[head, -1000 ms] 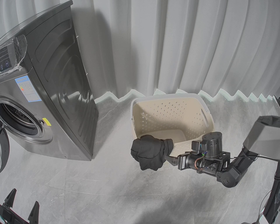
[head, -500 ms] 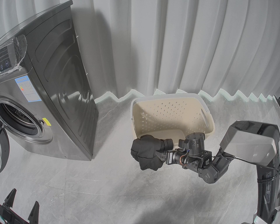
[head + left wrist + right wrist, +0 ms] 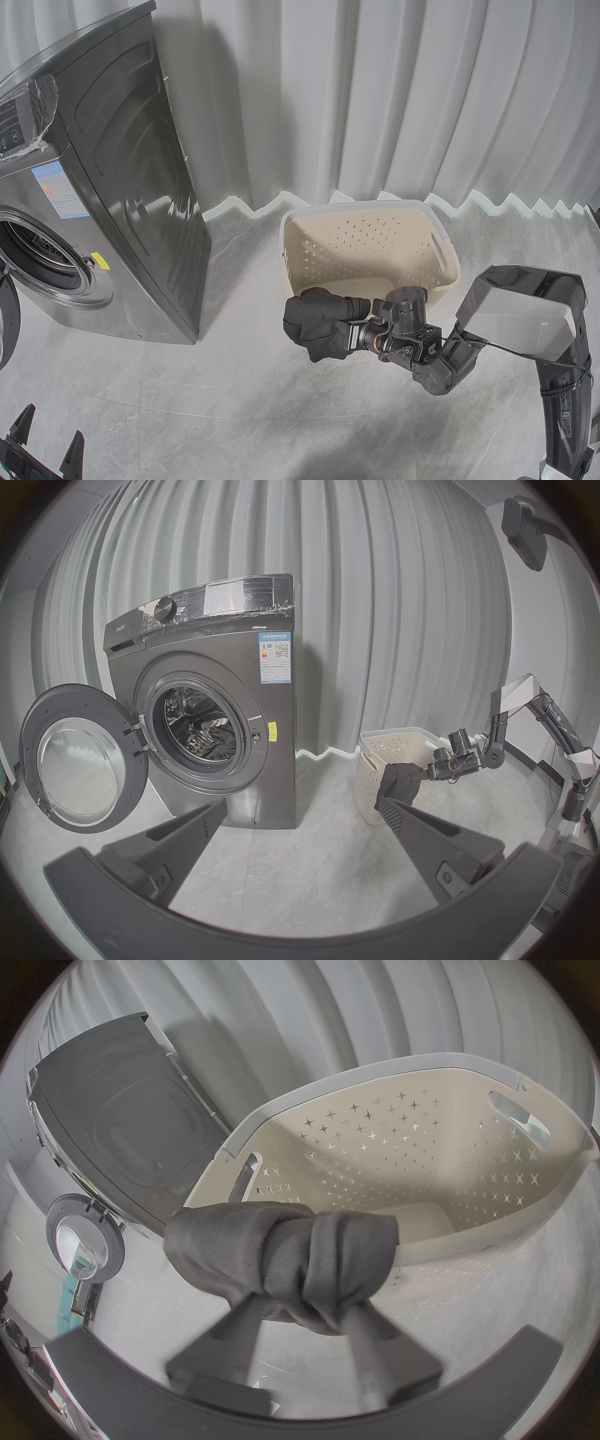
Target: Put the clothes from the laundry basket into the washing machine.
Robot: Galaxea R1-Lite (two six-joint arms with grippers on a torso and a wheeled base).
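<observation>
While the right end effector (image 3: pixel 339 330) is clamped on a dark grey bundled cloth garment (image 3: pixel 317 320), the step in hand reads as the carry from basket to machine. The bundle hangs clear of the pale grey marbled floor (image 3: pixel 250 387), just outside the near corner of the cream perforated plastic laundry basket (image 3: pixel 369 205), on the side facing the machine. What can be seen of the basket's bottom is bare plastic, so this is judged to be the last piece. The grey front-loading washing machine (image 3: pixel 131 187) stands well apart from the load, side panel turned to the basket; its round drum opening (image 3: pixel 199 725) faces away, around the front corner, with dark clothes (image 3: pixel 217 737) already lying inside. The next move therefore calls for a long sweep round that corner, a turn of the wrist toward the opening, and release only once the bundle is past the door seal, since loose folds could snag on the rim. The round glass-panelled door (image 3: pixel 76 758) is swung fully open on the far side and does not obstruct. The left end effector (image 3: pixel 300 806) sits low before the machine front, fingers spread and holding nothing; it lies near the likely path. White pleated curtains (image 3: pixel 406 94) hang behind.
</observation>
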